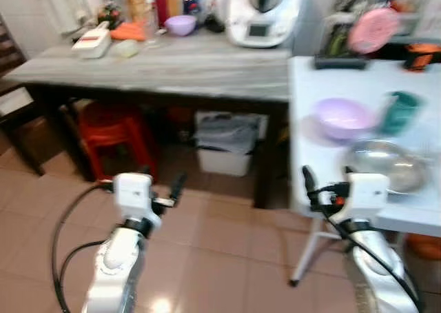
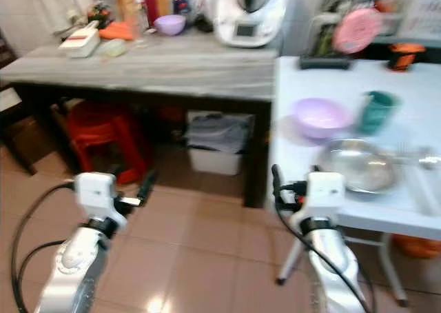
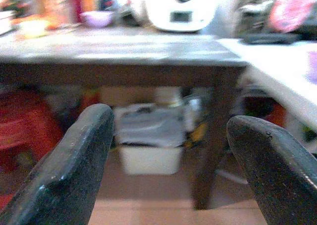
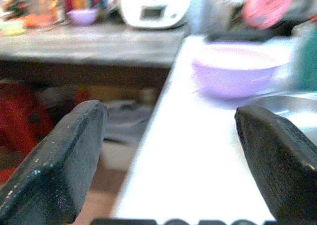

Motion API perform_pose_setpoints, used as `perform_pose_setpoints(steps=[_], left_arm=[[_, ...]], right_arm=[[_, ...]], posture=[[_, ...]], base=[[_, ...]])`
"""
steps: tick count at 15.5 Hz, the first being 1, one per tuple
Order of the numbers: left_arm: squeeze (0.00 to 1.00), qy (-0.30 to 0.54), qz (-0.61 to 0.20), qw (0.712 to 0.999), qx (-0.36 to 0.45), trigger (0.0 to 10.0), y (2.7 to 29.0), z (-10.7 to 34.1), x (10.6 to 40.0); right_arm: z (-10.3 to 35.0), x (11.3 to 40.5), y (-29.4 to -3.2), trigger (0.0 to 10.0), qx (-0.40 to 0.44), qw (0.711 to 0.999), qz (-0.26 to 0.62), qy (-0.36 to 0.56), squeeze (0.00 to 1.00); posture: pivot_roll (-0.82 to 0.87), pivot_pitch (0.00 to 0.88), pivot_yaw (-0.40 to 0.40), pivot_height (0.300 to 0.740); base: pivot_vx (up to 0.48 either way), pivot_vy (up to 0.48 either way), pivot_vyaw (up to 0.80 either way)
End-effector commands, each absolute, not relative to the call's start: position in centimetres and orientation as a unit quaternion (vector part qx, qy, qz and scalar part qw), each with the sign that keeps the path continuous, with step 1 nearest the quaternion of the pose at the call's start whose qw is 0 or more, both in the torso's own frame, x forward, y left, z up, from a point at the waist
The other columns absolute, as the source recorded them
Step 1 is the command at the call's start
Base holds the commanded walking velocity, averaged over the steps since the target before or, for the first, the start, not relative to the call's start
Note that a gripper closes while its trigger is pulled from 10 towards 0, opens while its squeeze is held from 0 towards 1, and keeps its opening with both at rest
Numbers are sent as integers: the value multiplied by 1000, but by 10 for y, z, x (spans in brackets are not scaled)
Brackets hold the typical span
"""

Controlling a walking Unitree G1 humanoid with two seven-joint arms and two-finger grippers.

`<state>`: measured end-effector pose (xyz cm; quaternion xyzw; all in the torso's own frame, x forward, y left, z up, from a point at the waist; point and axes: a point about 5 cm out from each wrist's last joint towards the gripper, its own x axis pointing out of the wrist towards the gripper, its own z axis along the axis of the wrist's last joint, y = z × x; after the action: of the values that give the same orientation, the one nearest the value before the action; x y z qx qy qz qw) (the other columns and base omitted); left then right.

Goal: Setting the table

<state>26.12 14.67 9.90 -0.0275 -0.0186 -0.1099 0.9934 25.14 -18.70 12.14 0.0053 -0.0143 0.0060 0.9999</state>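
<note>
A white table [image 1: 324, 189] stands at the right. On it are a purple bowl [image 1: 342, 116], a teal cup [image 1: 400, 112] and a shiny steel dish [image 1: 386, 165]. At the back, a pink fan [image 1: 372, 29] stands by a low black bar. My right gripper [image 4: 171, 136] is open and empty, level with the white table's near edge and pointing at the purple bowl [image 4: 237, 74]. My left gripper [image 3: 168, 136] hangs open and empty over the tiled floor, facing the grey wooden table [image 1: 172, 68]. The views are somewhat blurred.
The grey table carries a white kitchen machine [image 1: 265, 13], a small purple bowl [image 1: 180, 25], bottles and a white box [image 1: 93, 43]. Under it are a red stool [image 1: 110, 130] and a white bin with a grey bag [image 1: 227, 144]. Tiled floor [image 1: 227, 251] lies before me.
</note>
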Motion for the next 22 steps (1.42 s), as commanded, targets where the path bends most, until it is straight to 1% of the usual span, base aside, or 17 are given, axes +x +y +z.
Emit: perform_pose_setpoints(steps=[1,9,11,12,18,22], left_arm=[[0,-20,-99,995,-16,10000,157,101,262],[0,-20,-106,994,-13,10000,156,102,265],[0,-25,-104,994,-30,10000,156,103,266],[0,-26,-107,994,-24,10000,156,103,266],[0,-26,-135,989,-49,10000,151,104,264],[0,-27,-137,989,-53,10000,151,104,264]], right_arm=[[125,253,-179,10000,13,999,16,-24,0],[124,256,-178,10000,16,999,19,-23,0],[124,257,-177,10000,16,999,20,-23,0],[123,257,-177,10000,16,999,20,-24,0],[122,256,-175,10000,21,999,17,-23,0],[122,257,-175,10000,20,999,18,-23,0]], posture=[[-52,26,32,740],[-49,10,37,740],[-47,7,38,740],[-47,7,38,740],[-49,15,39,740],[-49,18,38,740]], base=[[0,-428,0],[0,-428,0],[0,0,0],[0,0,0],[0,0,0],[248,0,0]])
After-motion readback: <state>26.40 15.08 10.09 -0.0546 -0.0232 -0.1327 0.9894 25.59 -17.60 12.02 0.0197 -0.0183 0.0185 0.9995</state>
